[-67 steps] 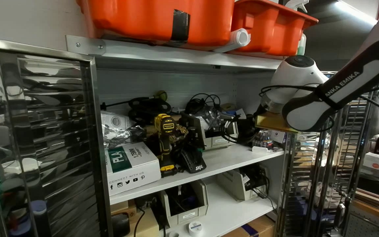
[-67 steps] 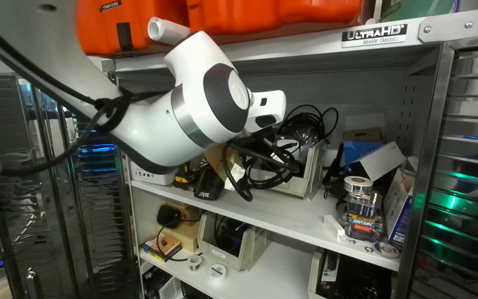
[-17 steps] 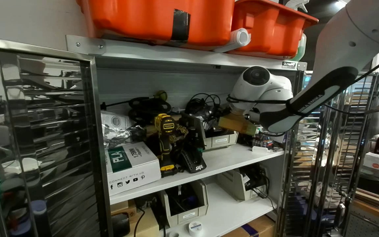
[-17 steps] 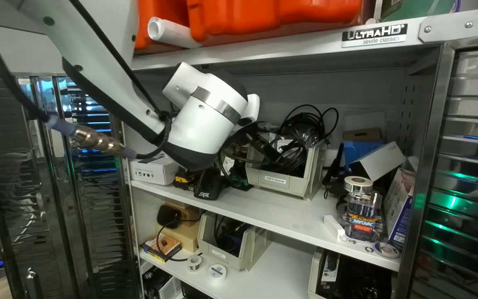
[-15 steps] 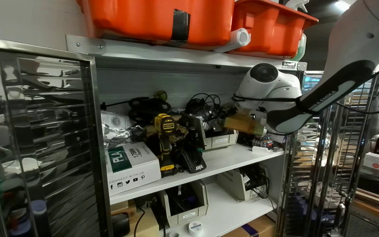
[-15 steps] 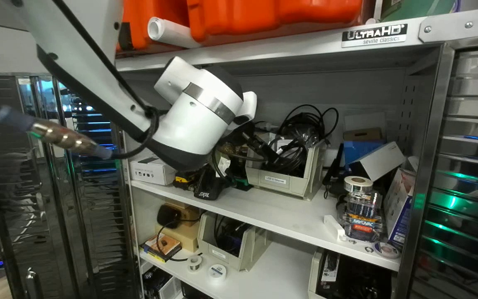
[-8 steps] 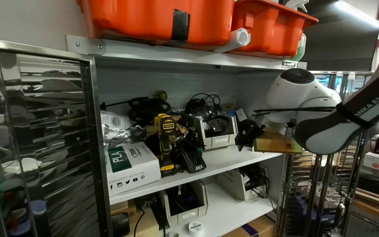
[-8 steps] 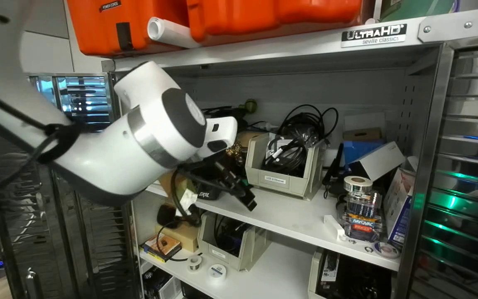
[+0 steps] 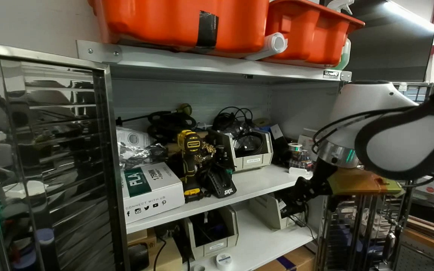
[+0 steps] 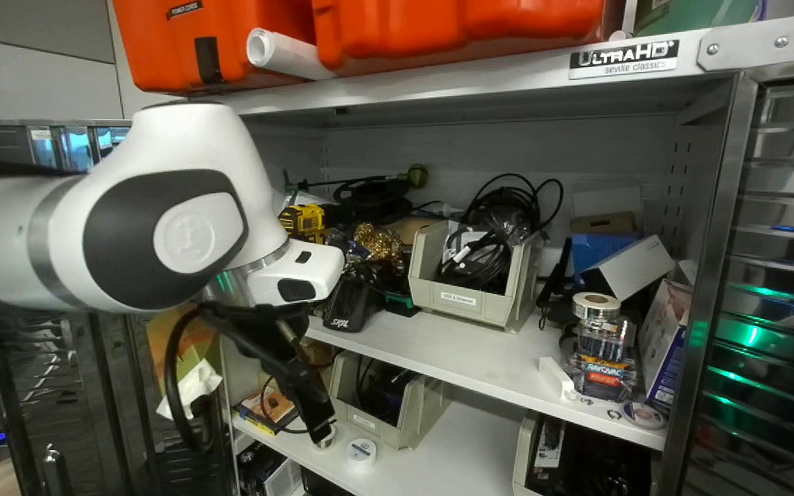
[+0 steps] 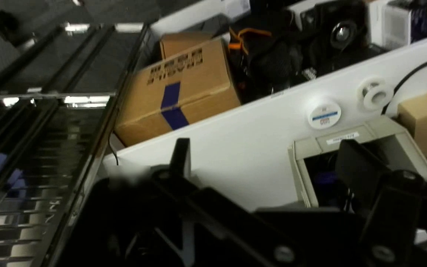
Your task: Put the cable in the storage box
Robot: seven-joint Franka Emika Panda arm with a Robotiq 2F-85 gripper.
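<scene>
A coiled black cable (image 10: 485, 270) — apparently delivered — lies inside a beige plastic storage box (image 10: 459, 302), higher up and well apart from the black two-fingered tool (image 11: 265, 148), empty, jaws spread, probably due to retreat.

In an exterior view a long white tube light (image 9: 409, 15) glares at upper right; the grey metal cabinet back (image 9: 164, 94) is dim. Green glints streak the slatted metal door (image 10: 783, 289) at far right in an exterior view. The wrist view is soft, lettering on the brown cardboard box (image 11: 178, 92) blurred, the black two-fingered gripper (image 11: 265, 148) nearly silhouetted.
</scene>
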